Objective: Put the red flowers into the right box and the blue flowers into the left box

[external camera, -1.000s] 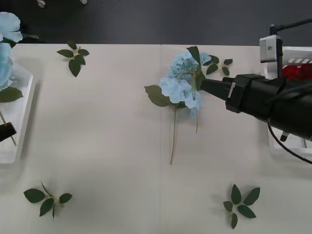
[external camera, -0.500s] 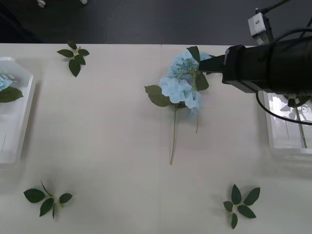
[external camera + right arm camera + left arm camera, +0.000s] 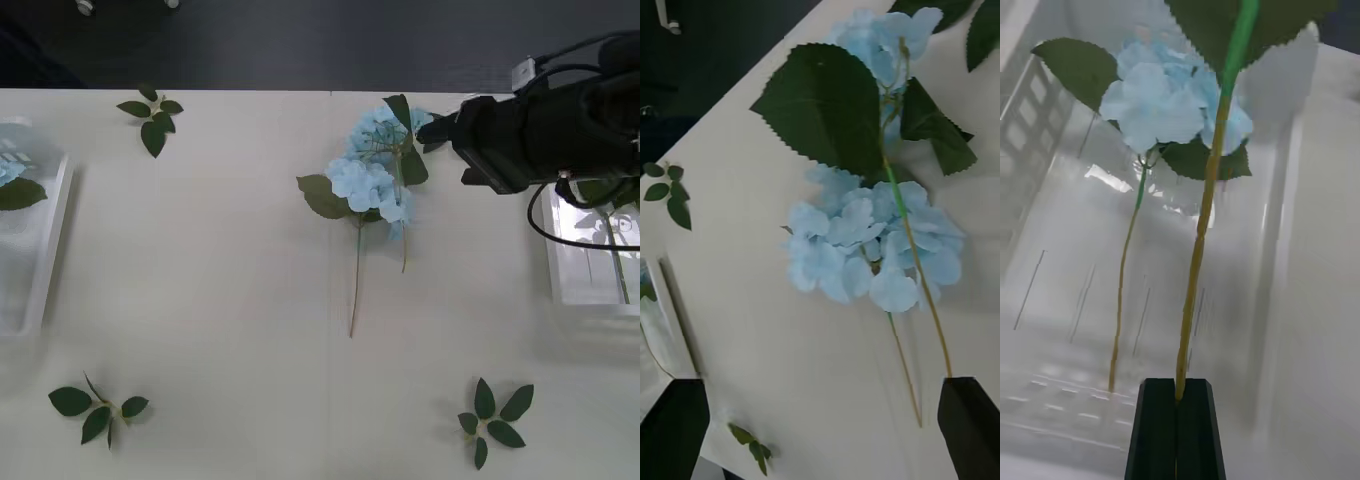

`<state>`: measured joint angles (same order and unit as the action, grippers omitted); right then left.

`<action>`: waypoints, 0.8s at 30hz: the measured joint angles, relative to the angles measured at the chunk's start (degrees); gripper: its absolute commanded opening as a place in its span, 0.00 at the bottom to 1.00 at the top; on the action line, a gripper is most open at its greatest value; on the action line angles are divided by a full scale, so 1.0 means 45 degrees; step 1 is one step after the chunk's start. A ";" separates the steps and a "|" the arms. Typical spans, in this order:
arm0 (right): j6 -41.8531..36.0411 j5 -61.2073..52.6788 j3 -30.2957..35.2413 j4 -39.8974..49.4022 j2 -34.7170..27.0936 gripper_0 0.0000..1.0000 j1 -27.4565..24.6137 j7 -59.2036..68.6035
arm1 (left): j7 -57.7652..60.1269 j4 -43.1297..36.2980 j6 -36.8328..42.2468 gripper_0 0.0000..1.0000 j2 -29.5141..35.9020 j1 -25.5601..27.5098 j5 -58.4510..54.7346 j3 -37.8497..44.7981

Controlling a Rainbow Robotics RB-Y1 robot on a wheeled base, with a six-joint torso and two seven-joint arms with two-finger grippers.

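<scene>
Left end effector (image 3: 1177, 420) clenched on a blue flower stem (image 3: 1201, 240) over the left box (image 3: 1277, 247). Right end effector (image 3: 820, 427) spread wide above two blue flowers (image 3: 372, 180) on the table (image 3: 220, 300), upper centre of front view; right box (image 3: 590, 275) at right edge.

Pale cream table (image 3: 200, 280), matte, faint seam running front to back near its middle. Dark floor (image 3: 300, 40) beyond the far edge. Even overhead light; soft shadows under the loose green leaf sprigs (image 3: 152, 118) scattered near the corners.

blue flowers (image 3: 372, 170) mid-table; left box (image 3: 30, 270) far left
</scene>
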<state>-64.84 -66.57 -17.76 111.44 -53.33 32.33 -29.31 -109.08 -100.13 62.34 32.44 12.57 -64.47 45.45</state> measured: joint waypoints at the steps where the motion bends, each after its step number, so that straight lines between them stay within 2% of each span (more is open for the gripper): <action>1: 0.0028 0.0130 -0.0305 -0.0250 0.0000 0.90 0.0116 0.0000 | 0.0218 0.0174 0.0000 0.00 0.0006 -0.0258 0.0193 0.0000; 6: 0.0859 0.1351 -0.2088 -0.1483 0.0126 0.90 0.0811 0.0003 | 0.0230 0.0931 0.0000 0.00 0.0005 -0.1455 0.1367 -0.0004; 14: 0.1696 0.1889 -0.3218 -0.3188 0.1107 0.90 0.1309 0.0031 | 0.0232 0.2299 0.0000 0.00 0.0005 -0.2921 0.3902 -0.0359; 24: 0.2166 0.2395 -0.3934 -0.4966 0.1934 0.90 0.1804 0.0112 | 0.0327 0.2999 0.0000 0.00 0.0005 -0.3302 0.5032 -0.1088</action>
<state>-55.09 -55.79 -35.46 89.10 -44.62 40.45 -28.81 -107.61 -86.63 62.34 32.47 -2.29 -41.83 40.55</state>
